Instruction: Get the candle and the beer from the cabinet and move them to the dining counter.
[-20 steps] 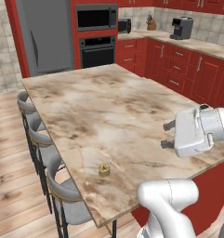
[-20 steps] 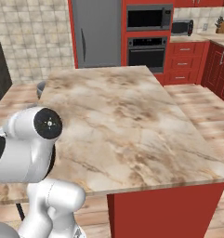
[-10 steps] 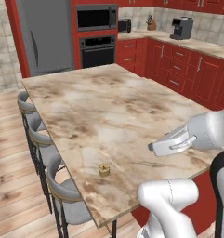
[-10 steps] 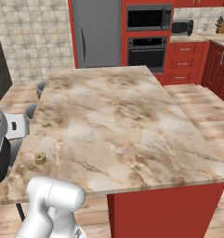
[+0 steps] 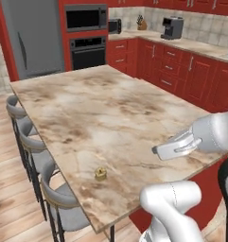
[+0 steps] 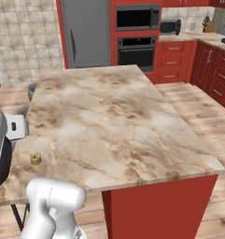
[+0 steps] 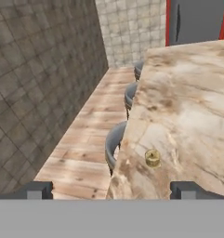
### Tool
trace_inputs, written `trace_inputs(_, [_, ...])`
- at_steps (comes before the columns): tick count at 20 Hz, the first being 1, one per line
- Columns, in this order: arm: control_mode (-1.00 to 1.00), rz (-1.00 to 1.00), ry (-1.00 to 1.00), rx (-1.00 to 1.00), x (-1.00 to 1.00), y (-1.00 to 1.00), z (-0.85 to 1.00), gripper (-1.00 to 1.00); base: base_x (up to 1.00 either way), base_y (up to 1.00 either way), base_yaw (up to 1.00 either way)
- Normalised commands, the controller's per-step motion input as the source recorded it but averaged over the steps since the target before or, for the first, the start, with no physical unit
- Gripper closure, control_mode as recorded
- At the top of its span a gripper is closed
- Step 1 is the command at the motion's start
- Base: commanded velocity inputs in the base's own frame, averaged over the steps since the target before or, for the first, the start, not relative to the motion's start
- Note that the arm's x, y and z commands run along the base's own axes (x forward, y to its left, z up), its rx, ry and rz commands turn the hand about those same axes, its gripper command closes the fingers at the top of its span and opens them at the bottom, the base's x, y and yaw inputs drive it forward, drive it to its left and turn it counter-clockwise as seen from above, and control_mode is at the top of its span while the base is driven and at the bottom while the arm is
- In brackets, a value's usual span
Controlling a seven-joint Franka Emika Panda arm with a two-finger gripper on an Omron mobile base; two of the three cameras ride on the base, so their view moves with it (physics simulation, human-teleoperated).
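The candle (image 5: 100, 174) is sitting upright near the stool-side edge of the dining counter (image 5: 110, 108), ahead of and below the gripper (image 7: 113, 189), which is hanging wide open and empty, apart from it.

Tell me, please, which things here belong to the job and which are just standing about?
For the job: candle, on the dining counter; open gripper.
Standing about: stools, fridge, oven, coffee machine.
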Motion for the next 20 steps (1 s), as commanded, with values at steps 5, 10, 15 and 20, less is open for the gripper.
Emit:
trace_inputs(5, [1.0, 0.0, 0.0, 0.0, 0.0, 0.0, 0.0, -1.0, -0.45, 0.0, -0.58])
trace_inputs(10, [1.0, 0.0, 0.0, 0.0, 0.0, 0.0, 0.0, -1.0, -0.33, 0.09, -0.63])
trace_inputs(15, [1.0, 0.0, 0.0, 0.0, 0.0, 0.0, 0.0, -1.0, -0.2, 0.16, -0.66])
trace_inputs(20, [1.0, 0.0, 0.0, 0.0, 0.0, 0.0, 0.0, -1.0, -0.1, 0.14, -0.68])
